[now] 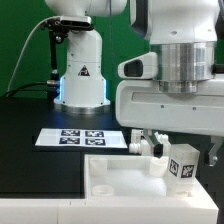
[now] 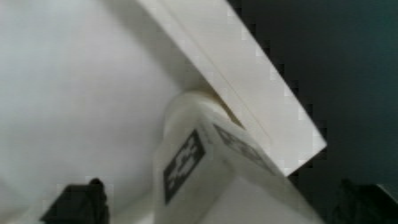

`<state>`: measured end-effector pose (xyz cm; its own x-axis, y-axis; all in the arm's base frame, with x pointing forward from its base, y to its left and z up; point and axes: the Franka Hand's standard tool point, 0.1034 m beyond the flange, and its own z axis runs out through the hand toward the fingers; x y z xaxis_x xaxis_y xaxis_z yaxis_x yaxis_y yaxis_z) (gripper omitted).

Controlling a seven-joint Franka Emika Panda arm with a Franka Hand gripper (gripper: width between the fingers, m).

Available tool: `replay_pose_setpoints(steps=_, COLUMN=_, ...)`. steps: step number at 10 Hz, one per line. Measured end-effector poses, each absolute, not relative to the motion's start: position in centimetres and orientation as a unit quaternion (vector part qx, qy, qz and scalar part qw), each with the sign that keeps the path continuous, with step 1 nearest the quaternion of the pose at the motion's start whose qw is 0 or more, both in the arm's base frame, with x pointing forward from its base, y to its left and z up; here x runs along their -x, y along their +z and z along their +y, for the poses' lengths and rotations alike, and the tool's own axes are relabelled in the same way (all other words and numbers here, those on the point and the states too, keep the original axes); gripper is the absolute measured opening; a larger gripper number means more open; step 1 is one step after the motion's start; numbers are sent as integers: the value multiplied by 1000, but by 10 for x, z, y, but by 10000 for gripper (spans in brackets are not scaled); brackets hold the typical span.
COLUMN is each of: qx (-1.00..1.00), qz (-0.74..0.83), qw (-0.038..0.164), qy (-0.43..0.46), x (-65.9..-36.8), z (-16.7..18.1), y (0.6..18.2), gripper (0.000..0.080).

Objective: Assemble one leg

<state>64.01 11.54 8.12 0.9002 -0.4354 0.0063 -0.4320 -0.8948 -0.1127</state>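
**Leg at the tray's corner, fingers spread**

The one container here is the white tray (image 1: 110, 185), a shallow square part that fills the exterior view from 5 to 7 o'clock. The part of its inside that shows holds small round white parts. The leg (image 1: 183, 166) sits at about 4 o'clock in that view, at the tray's near right corner. The wrist view shows the leg (image 2: 199, 160) with its rounded end touching the tray's raised rim (image 2: 240, 80). Whether it rests inside the tray or only against the rim, I cannot tell.

The leg is a short white block, oblong, with one rounded end. A square black-and-white tag covers each of two faces. It leans a little rather than standing straight.

The gripper (image 1: 186, 157) hangs directly above the leg. In the wrist view the gripper (image 2: 222, 205) is spread: the dark fingertips (image 2: 80, 200) stand on either side of the leg, each with a gap between it and the block, so nothing is pinched.

A small white part (image 1: 140, 146) lies just beyond the tray's far rim at 4 o'clock, too small to make out further. The marker board (image 1: 85, 138) lies flat on the black table (image 1: 30, 130) near the centre, at 9 o'clock from that small part. It carries square black-and-white tags.

No words can be read anywhere. The robot base (image 1: 80, 45) at 11 o'clock bears a triangle sticker (image 1: 83, 72), and its symbol is too blurred to name.
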Motion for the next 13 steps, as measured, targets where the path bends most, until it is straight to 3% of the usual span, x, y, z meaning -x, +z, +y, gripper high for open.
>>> replay_pose_setpoints(steps=4, qx=995, qz=81, qw=50, qy=-22, x=-639, z=115, y=80, gripper=649)
replay_pose_setpoints(steps=5, qx=999, qz=-28, qw=35, qy=-27, x=-641, z=112, y=77, gripper=649)
replay_pose_setpoints(steps=7, qx=998, qz=-53, qw=32, qy=-29, x=-643, z=113, y=76, gripper=649)
replay_pose_setpoints(steps=8, qx=998, qz=-53, qw=32, qy=-29, x=-643, z=113, y=75, gripper=537)
replay_pose_setpoints(steps=9, qx=999, qz=-32, qw=33, qy=-28, x=-643, z=113, y=75, gripper=537)
replay_pose_setpoints(steps=10, qx=999, qz=7, qw=35, qy=-27, x=-643, z=113, y=75, gripper=354)
replay_pose_setpoints(steps=11, qx=999, qz=26, qw=35, qy=-26, x=-643, z=113, y=75, gripper=285)
replay_pose_setpoints(steps=13, qx=991, qz=122, qw=38, qy=-29, x=-644, z=112, y=75, gripper=285)
